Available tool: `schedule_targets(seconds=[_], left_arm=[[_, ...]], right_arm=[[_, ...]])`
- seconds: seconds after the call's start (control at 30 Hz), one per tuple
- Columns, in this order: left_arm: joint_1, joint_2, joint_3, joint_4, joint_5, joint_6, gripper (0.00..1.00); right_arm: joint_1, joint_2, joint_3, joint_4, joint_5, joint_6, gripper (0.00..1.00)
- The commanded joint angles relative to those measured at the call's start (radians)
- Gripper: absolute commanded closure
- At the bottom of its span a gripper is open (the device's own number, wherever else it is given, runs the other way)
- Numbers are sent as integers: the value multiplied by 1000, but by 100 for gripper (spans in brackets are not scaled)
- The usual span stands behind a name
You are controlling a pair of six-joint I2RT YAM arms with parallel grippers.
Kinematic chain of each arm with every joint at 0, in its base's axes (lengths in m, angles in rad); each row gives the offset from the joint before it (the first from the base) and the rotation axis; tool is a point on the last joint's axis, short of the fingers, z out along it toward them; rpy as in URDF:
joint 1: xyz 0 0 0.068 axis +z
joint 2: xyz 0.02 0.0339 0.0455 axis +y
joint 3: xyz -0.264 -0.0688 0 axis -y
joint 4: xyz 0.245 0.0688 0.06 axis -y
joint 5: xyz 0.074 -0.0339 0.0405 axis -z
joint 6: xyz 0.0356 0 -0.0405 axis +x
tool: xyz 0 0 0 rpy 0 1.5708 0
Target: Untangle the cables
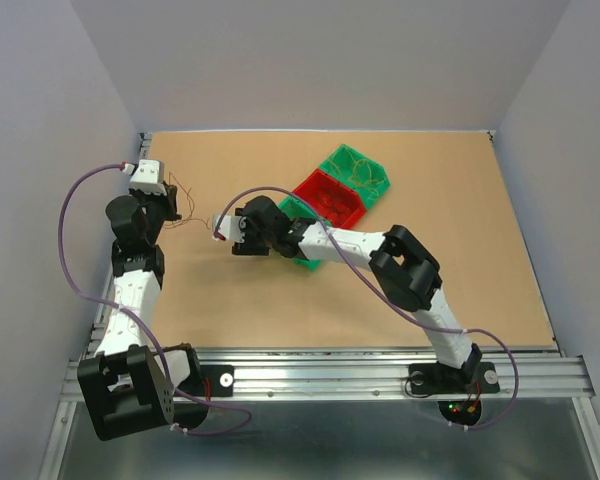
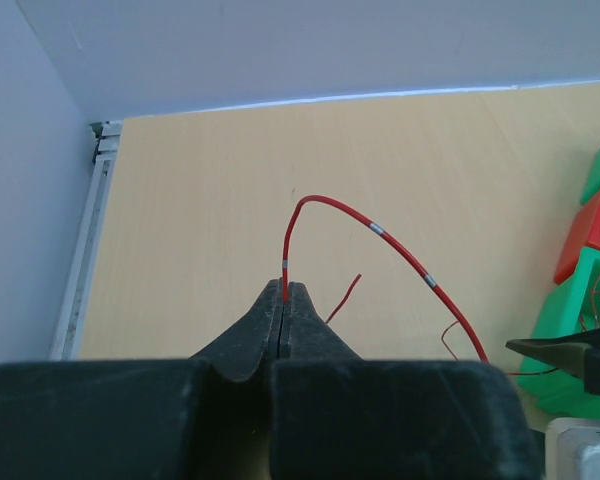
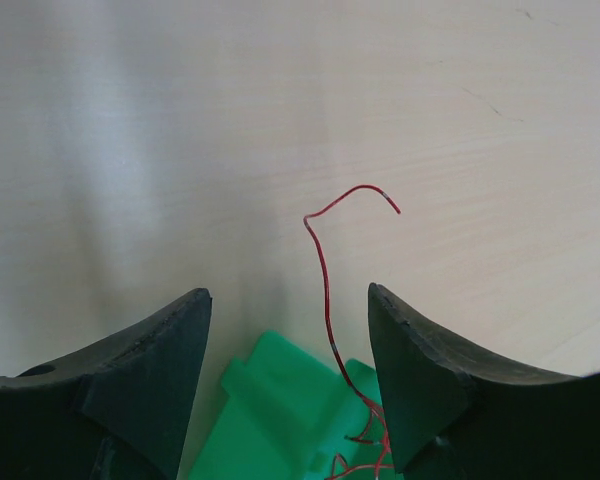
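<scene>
Two pincers face you: your left gripper (image 2: 285, 292) clamps a thin red wire (image 2: 380, 230), while your right gripper (image 3: 288, 300) gapes wide, a curly red strand (image 3: 323, 270) showing between its fingers above a green plastic tray (image 3: 270, 400).

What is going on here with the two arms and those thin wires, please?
The left end effector is shut on a thin red cable that arcs away over the table. The right end effector is open above a green tray, with a red strand rising between its jaws, not gripped. The untangling looks under way, not finished.
</scene>
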Motion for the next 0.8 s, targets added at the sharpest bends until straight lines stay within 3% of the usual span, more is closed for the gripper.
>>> schedule_targets(seconds=[0.0,0.1,0.17,0.27,0.37,0.5,0.77], left_arm=[[4,-16,52,30,3,5,100],[4,-15,50,30,8,6,100],[2,-15,49,30,16,8,100],[2,-13,50,32,17,8,100],[4,-10,52,32,19,8,100],[2,-12,49,32,26,9,100],[4,-23,44,32,34,11,100]], right_arm=[[14,24,100,3,64,-47,33],[17,59,126,3,98,-63,42],[18,87,145,2,135,-69,55],[18,93,166,3,137,-55,87],[17,65,163,6,88,-28,99],[17,13,125,49,39,12,99],[0,-140,-53,293,-18,162,99]])
